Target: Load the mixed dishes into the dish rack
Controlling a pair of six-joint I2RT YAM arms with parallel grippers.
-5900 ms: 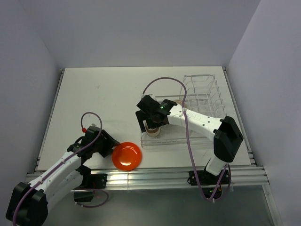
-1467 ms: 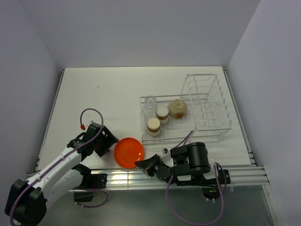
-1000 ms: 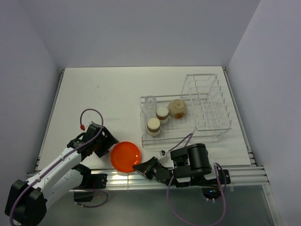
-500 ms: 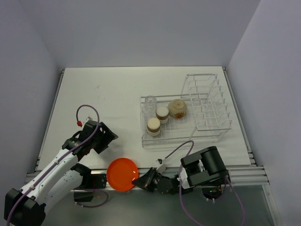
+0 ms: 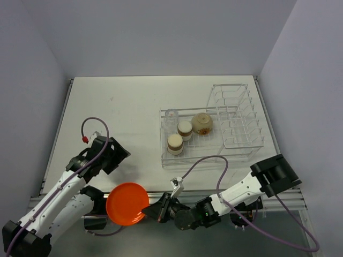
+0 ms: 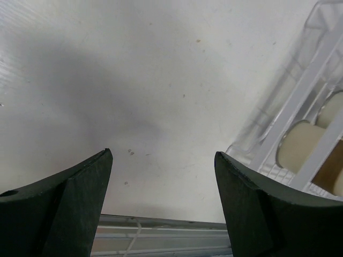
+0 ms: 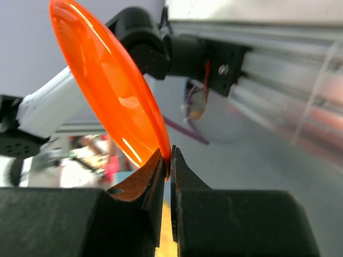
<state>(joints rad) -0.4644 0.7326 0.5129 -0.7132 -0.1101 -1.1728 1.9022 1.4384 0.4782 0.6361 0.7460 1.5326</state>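
In the overhead view we see the right gripper [image 5: 147, 212] low at the bottom centre, its jaws pinched on the rim of the orange-red plate [image 5: 126, 204]. The plate sits at the lower left, past the near edge of the table [image 5: 118, 107]. The left gripper [image 6: 162, 156] has its jaws spread, holding nothing, over bare tabletop. At centre right we find the dish rack [image 5: 238, 101]. Its flat basket holds the clear glass [image 5: 171, 115], a brown cup [image 5: 185, 128], a second brown cup [image 5: 174, 143] and the beige bowl [image 5: 202, 123], grouped at the basket's left end.
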